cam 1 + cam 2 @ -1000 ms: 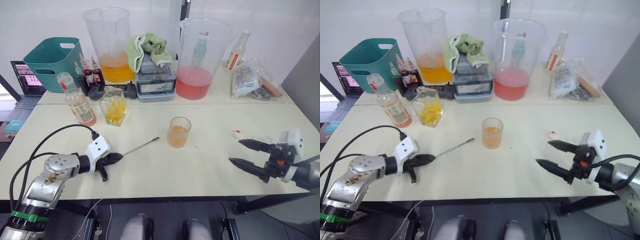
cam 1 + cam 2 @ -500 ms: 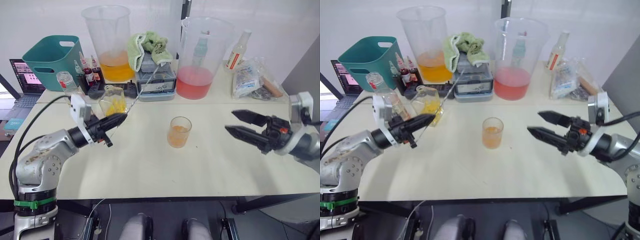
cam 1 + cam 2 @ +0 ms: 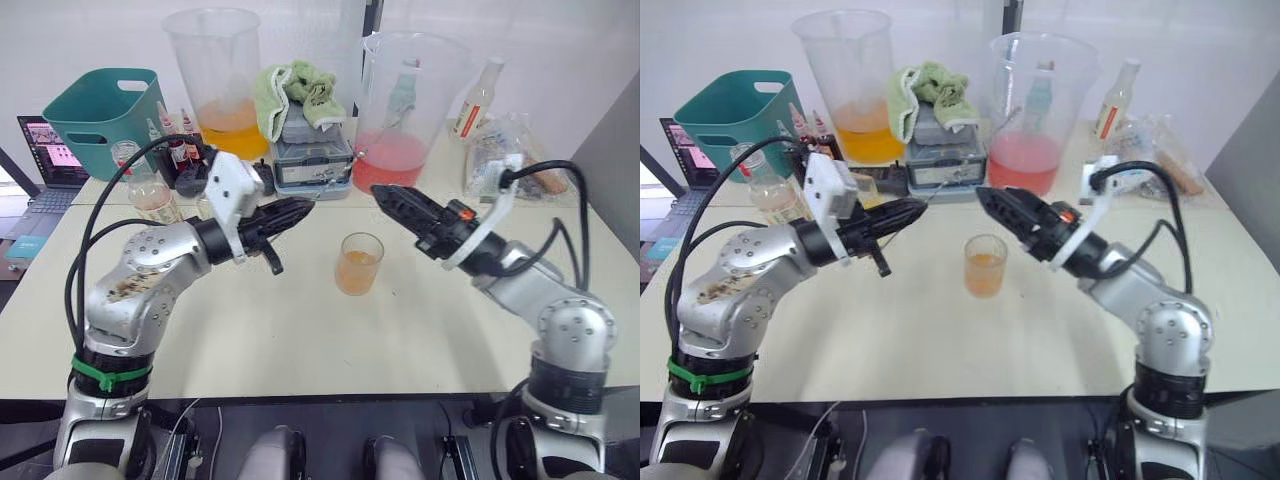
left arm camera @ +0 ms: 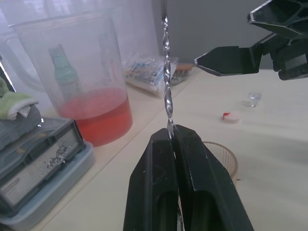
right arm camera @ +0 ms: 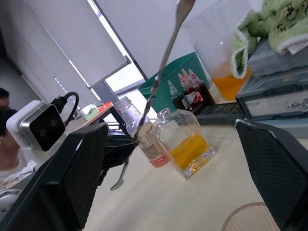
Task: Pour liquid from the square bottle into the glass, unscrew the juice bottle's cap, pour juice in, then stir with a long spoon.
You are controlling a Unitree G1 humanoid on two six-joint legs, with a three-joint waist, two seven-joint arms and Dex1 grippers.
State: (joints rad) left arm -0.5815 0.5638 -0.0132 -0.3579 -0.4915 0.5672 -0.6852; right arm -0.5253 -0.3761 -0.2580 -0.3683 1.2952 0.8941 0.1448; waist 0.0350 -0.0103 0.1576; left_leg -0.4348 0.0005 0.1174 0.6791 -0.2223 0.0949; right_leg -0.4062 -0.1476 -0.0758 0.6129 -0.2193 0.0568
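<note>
L gripper (image 3: 290, 212) clamped on long spoon (image 4: 166, 86), held above table (image 3: 300, 330), left of glass | R gripper (image 3: 388, 200) jaws apart, above-right of glass (image 3: 359, 263) w/ orange liquid, mid-table | square bottle (image 5: 187, 143) & juice bottle (image 5: 142, 132) side by side, further back-left

The glass (image 3: 358, 262) holds orange liquid, the square bottle (image 5: 187, 142) yellow; the twisted long spoon (image 4: 166, 86) is silver.
</note>
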